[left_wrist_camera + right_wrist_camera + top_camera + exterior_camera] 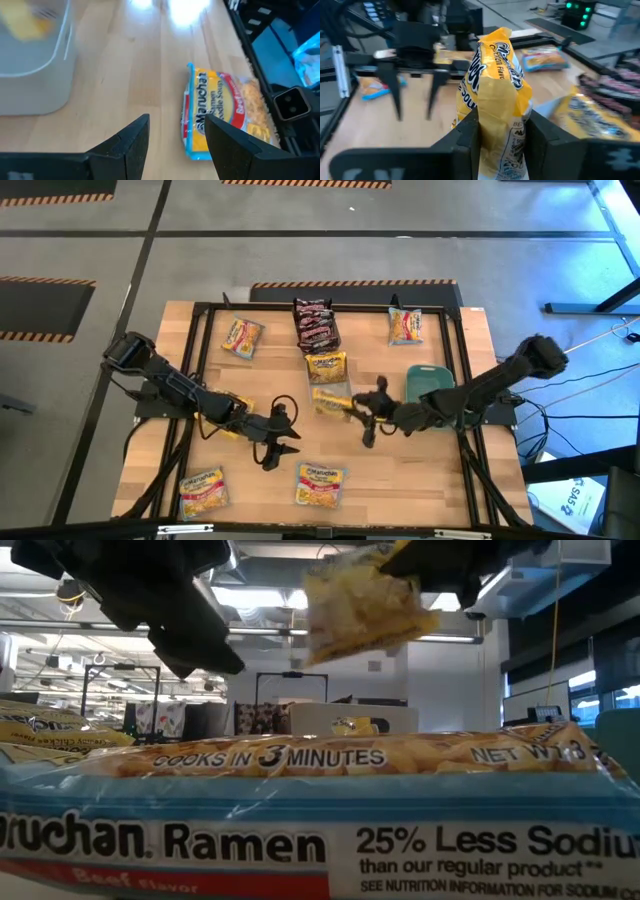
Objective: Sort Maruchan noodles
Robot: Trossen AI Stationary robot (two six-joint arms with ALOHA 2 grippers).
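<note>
Two arms meet over the middle of the bench [400, 470]. The right gripper [502, 132] has its fingers clenched on a yellow packet [495, 90], which hangs lifted just above the clear bin [330, 395] at mid-bench. The left gripper [280, 442] hovers left of that, near the front, with its fingers [132, 142] spread and nothing between them; a packet [220, 112] lies flat on the wood below it. A stack of dark packets [316, 325] sits at the far middle, and a yellow pack [326, 366] lies just near of it. More packets lie apart on the bench: one far left [241, 337], one far right [404, 326], one near left [203, 490] and one near middle [321, 483]. A teal bin [428, 380] stands right of centre, under the right arm. In the low view a beef ramen pack [320, 830] fills the foreground.
</note>
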